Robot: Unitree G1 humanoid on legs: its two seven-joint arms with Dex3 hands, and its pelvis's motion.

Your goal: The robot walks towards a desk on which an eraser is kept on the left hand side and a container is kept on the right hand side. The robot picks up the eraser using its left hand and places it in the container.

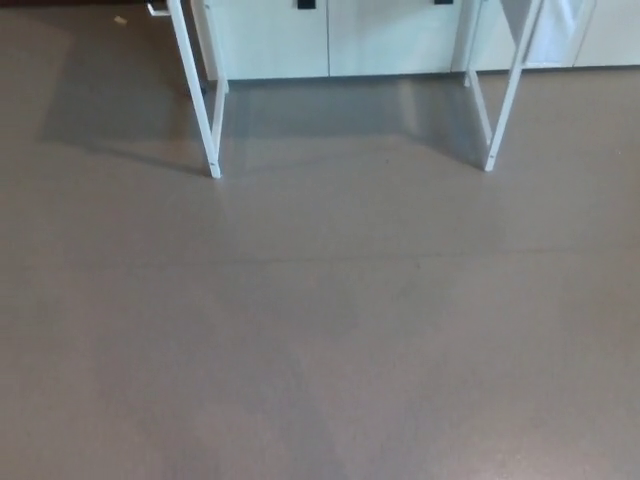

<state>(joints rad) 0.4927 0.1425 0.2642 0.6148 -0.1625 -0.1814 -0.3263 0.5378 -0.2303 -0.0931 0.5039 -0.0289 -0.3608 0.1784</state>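
A bare grey-brown floor [320, 330] fills the head view. White cabinet fronts [330, 35] line the far wall behind two white metal worktop legs [200, 90]. Neither robot hand, eraser nor container shows.

grey floor [320, 330] | white desk legs [200, 100] | pale cabinets [330, 35] behind
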